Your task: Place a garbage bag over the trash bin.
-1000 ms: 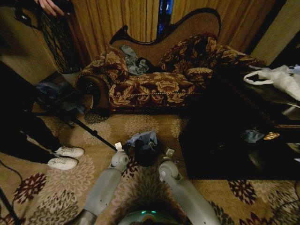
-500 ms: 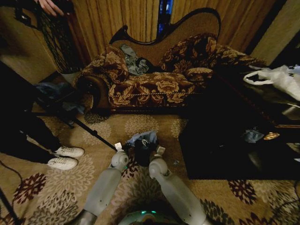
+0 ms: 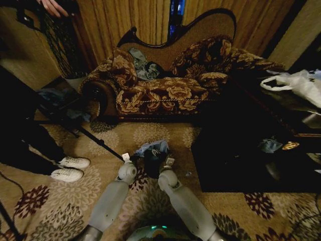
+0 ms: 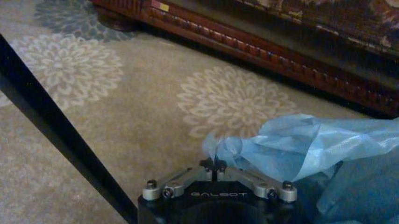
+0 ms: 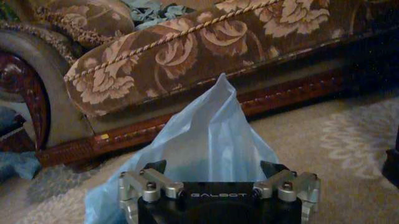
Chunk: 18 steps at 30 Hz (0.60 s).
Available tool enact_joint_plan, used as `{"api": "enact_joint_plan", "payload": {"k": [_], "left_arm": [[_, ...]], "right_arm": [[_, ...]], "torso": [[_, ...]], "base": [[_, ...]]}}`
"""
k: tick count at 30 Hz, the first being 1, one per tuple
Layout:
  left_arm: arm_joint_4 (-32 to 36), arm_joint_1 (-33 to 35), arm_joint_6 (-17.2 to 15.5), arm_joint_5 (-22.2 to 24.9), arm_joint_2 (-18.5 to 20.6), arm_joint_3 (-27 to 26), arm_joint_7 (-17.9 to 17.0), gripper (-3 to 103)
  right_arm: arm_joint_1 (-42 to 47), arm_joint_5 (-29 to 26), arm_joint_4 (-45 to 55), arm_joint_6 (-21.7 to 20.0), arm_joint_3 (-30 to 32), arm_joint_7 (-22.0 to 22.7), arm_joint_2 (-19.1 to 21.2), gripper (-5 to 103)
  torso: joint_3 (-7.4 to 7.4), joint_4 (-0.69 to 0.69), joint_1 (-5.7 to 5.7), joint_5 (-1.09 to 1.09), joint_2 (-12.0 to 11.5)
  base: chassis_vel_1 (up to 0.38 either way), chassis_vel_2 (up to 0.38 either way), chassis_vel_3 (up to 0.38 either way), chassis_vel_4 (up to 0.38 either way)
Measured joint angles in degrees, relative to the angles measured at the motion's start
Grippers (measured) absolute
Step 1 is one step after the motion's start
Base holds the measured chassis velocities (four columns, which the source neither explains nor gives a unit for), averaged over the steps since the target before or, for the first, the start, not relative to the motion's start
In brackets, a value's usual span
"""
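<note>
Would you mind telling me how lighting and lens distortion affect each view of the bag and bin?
Head view: dim, wide-angle bending at the edges; the trash bin is a dark blob. Left wrist view: brighter, the garbage bag soft-edged by the left gripper. Right wrist view: murky, the bag readable above the right gripper.

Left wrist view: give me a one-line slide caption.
Left end effector shut on a corner of the light blue garbage bag, above floral carpet beside the sofa's wooden base.

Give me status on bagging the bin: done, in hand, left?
Done: the garbage bag lies bunched over the trash bin. In hand: the left gripper is shut on a bag edge; the right gripper, open, sits against the film. Left: spreading the bag around the rim.
</note>
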<state>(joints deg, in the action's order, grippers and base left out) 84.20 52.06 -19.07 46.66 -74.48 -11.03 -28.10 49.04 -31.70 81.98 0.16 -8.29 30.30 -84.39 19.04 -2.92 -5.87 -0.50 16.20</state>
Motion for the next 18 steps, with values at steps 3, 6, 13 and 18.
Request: {"api": "enact_joint_plan", "payload": {"k": [3,6,13,18], "left_arm": [[0.0,0.0,0.1,0.0,-0.1,0.0,0.1,0],[0.0,0.0,0.2,0.0,-0.1,0.0,0.2,0],[0.1,0.0,0.4,-0.1,0.0,0.0,0.7,0],[0.2,-0.1,0.4,-0.1,-0.1,0.1,0.8,0]], "right_arm": [[0.0,1.2,-1.2,0.8,0.2,-0.9,0.0,92],[-0.1,1.9,-2.3,1.6,0.3,-1.5,-0.1,81],[-0.2,6.6,-5.6,4.3,1.1,-3.2,-0.2,58],[-0.9,11.1,-8.2,6.3,2.5,-5.0,-0.5,37]], "torso": [[0.0,0.0,0.0,0.0,0.0],[0.0,0.0,0.0,0.0,0.0],[0.0,0.0,0.0,0.01,0.0],[0.0,0.0,0.0,0.01,0.0]], "base": [[0.0,0.0,0.0,0.0],[0.0,0.0,0.0,0.0],[0.0,0.0,0.0,0.0],[0.0,0.0,0.0,0.0]]}}
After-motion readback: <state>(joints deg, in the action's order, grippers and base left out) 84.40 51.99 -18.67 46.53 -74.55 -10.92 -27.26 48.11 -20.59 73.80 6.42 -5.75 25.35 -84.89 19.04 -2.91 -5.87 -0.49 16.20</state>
